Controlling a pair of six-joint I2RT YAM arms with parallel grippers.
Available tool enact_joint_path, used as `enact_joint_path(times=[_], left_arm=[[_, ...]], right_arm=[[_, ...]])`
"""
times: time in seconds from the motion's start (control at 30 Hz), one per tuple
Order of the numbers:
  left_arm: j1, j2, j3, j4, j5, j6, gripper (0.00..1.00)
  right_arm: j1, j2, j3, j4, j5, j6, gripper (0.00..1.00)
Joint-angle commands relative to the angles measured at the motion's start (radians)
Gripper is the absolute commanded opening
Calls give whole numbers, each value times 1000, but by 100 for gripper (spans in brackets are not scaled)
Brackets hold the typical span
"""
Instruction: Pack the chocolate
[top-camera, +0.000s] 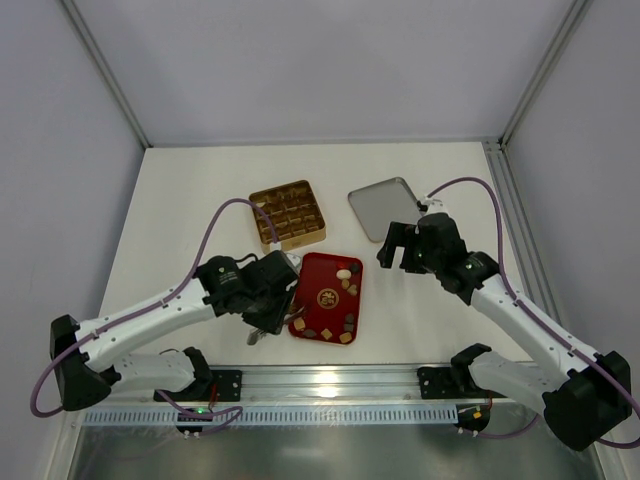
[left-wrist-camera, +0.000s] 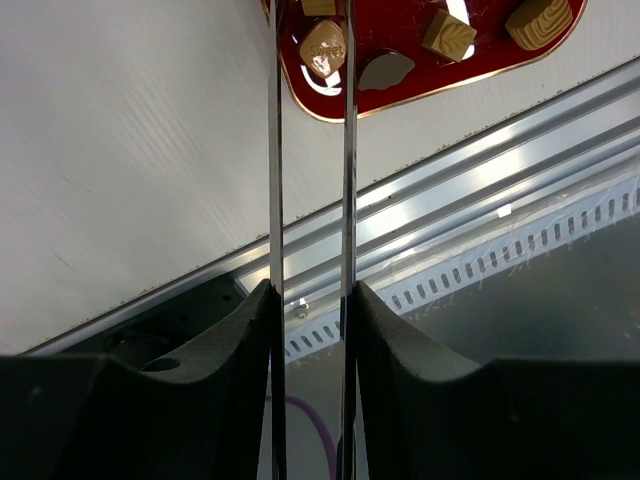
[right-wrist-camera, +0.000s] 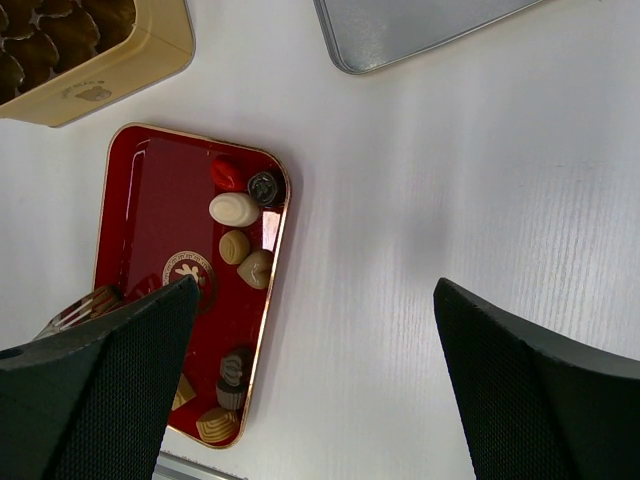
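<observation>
While the left gripper (left-wrist-camera: 310, 300) clamps its matte black fingers on a pair of thin, polished steel tongs (left-wrist-camera: 349, 180), I see the blades running nearly parallel with a narrow gap. A glossy tan piece (left-wrist-camera: 325, 48) with embossed lettering shows between them; I cannot tell whether it is pinched. The chocolate (right-wrist-camera: 234, 209), in cream ovals, tan rounds and dark squares, lies in the lacquered red tray (right-wrist-camera: 150, 200). The right gripper (right-wrist-camera: 315, 290) hangs spread wide over the white table (right-wrist-camera: 450, 200). The gold box (right-wrist-camera: 150, 50) and smooth grey lid (right-wrist-camera: 400, 30) lie beyond.
</observation>
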Motion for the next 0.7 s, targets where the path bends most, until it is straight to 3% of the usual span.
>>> enact_joint_path(times=[0.0,0.17,0.67], left_arm=[[-8,2,2,31,3,-13,34],[-8,2,31,8,-12,-9,27],[-6,30,194,-35,-158,22,25]], right_arm=[[2,-16,2,40,6,5,100],[2,-17,4,40,7,5,100],[2,-11,21,34,10,-4,100]])
